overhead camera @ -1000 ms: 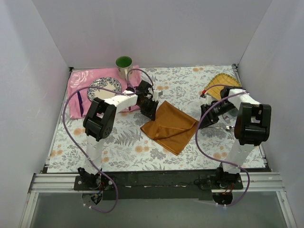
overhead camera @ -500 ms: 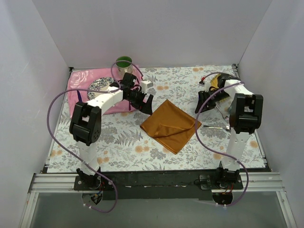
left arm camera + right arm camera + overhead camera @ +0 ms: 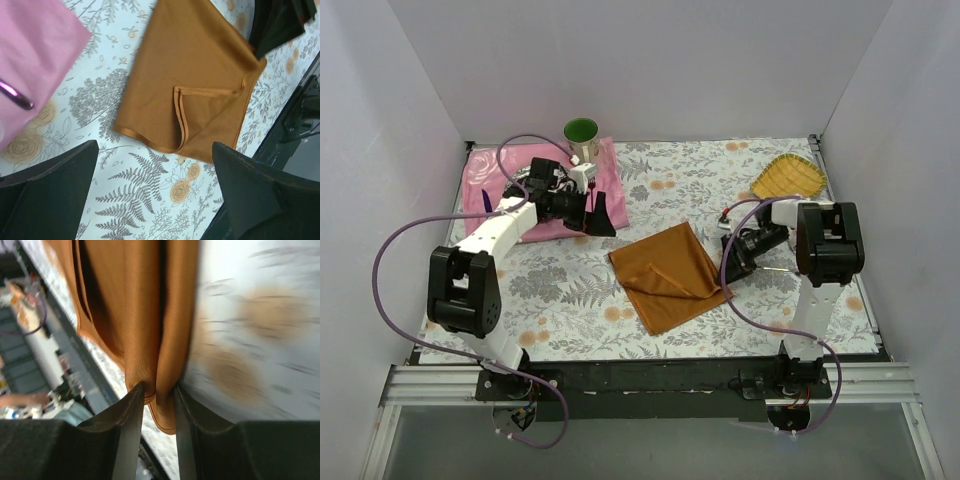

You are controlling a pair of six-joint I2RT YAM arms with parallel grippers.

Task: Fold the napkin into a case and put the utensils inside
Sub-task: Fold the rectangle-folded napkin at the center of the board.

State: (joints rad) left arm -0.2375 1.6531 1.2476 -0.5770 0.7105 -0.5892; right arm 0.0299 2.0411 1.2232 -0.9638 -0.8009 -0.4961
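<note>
Rust-orange satin napkin (image 3: 665, 275), folded, lies left of your right gripper (image 3: 728, 272), which pinches its right corner; left gripper (image 3: 603, 215) gapes wide, up-left, farther off

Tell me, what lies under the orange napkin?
The napkin lies on the flowered table cover. Whatever is directly beneath it is covered; no utensil pokes out.

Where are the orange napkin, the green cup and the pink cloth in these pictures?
napkin (image 3: 665, 275): top view, middle of the cloth.
cup (image 3: 581, 131): top view, its green inside.
pink cloth (image 3: 608, 175): top view, bare right part.
</note>
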